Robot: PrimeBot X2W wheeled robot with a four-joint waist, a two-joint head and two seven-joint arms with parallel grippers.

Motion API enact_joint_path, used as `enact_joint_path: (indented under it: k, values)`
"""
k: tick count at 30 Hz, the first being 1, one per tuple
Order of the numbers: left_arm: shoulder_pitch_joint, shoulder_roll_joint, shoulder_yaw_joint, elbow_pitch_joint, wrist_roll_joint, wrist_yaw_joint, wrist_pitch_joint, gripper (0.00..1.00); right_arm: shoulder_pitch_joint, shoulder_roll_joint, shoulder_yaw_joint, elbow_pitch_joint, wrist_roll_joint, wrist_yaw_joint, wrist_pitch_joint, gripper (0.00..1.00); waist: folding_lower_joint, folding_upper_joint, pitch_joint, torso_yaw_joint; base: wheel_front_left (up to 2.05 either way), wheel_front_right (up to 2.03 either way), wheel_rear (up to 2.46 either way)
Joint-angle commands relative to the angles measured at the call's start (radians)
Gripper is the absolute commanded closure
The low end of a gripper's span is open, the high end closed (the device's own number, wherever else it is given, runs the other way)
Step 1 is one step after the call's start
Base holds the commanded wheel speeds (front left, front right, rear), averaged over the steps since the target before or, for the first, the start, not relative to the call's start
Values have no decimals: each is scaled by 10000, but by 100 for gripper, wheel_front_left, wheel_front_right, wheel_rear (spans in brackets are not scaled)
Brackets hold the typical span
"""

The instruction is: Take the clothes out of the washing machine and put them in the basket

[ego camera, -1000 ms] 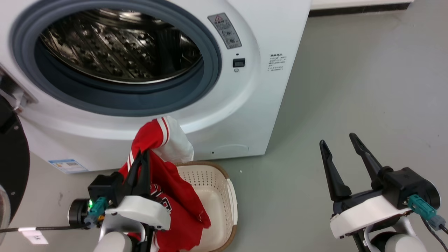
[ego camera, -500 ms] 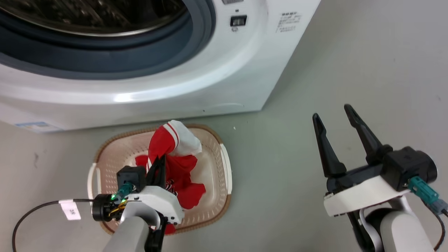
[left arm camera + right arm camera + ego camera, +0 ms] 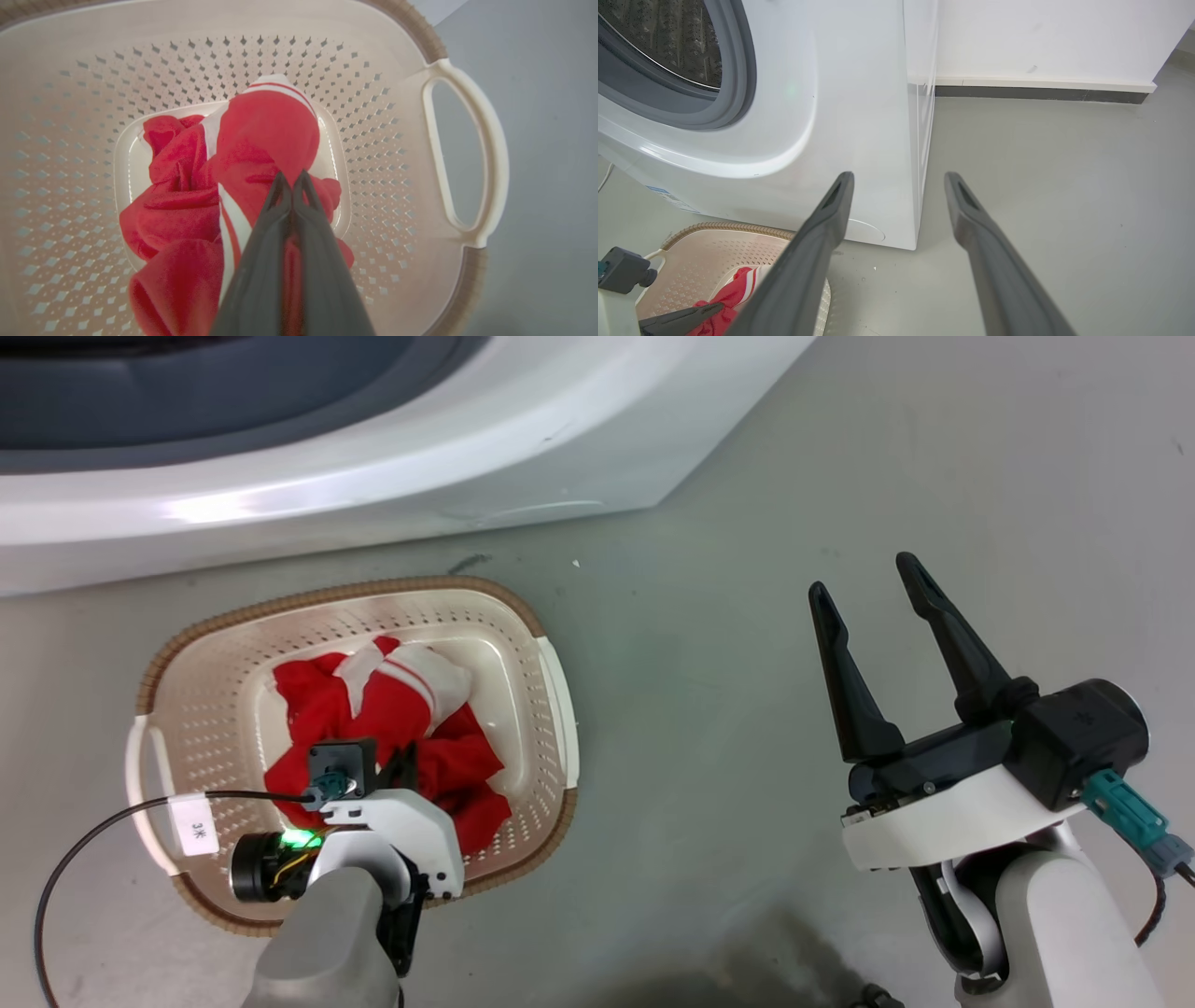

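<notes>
Down in the basket point(image 3: 373, 590) with the clothes point(image 3: 373, 709), red with white stripes, heaped on the bottom. Parked on the grey floor point(image 3: 709, 663), just in front of the washing machine point(image 3: 373, 476). Left hand point(image 3: 290, 179) low inside the rim, fingers pressed narrow with a fold of red fabric caught between them: gripping, not yet letting go. Right hand point(image 3: 864, 579) well apart to the side, spread wide over bare floor, carrying nothing.

Progress, then: looks mostly done for this load. Out of the machine, over the rim, resting in the basket. Remaining, by the look of it: opening the left hand and lifting clear without dragging the cloth up again. Worth watching for a snag on the fingertips.

And the drum point(image 3: 668, 37)? From the right wrist, just a slice of perforated steel behind the grey gasket point(image 3: 738, 70), with no red in that slice. Cannot tell about the rest of the drum, so cannot call the machine emptied. Possibly one more reach inside; possibly just the release and finished.
</notes>
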Motion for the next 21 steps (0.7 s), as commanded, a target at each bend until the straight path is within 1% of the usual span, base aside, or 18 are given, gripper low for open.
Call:
enact_joint_path:
  k: [1,5,9,11,12,13,14,16,21]
  values:
    - [-158,38,44,231,-2,-33,-23,100,-145,20,24,29,-1,-7,-60,0,-2,0,213,-147,0,0,0]
    - [-526,67,257,1236,-164,78,-24,100,-290,20,71,128,36,-7,-143,0,-2,0,412,-255,0,0,0]
    - [-796,92,440,1852,-291,186,-24,100,-328,20,68,206,65,-7,-207,0,-2,0,481,-275,0,0,0]
    - [-867,69,450,2101,-300,162,-24,100,-368,20,55,266,67,-7,-206,0,-2,0,445,-260,0,0,0]
    - [-897,65,423,2126,-261,161,-24,91,-382,21,103,318,44,-7,-183,0,-2,0,390,-248,0,0,0]
    - [-883,63,408,2160,-233,170,-24,51,-392,20,121,360,84,-7,-193,0,-2,0,322,-231,0,0,0]
    - [-855,79,407,2104,-202,161,-25,0,-401,18,122,411,58,-7,-222,0,-2,0,237,-210,0,0,0]
    - [-609,81,281,1829,-50,-22,-25,0,-334,18,79,598,50,-7,-263,0,-2,0,-266,-116,0,0,0]
    - [-101,129,367,1037,114,-194,-25,0,-18,18,-50,874,-11,-7,-237,0,-2,0,-1402,115,0,0,0]
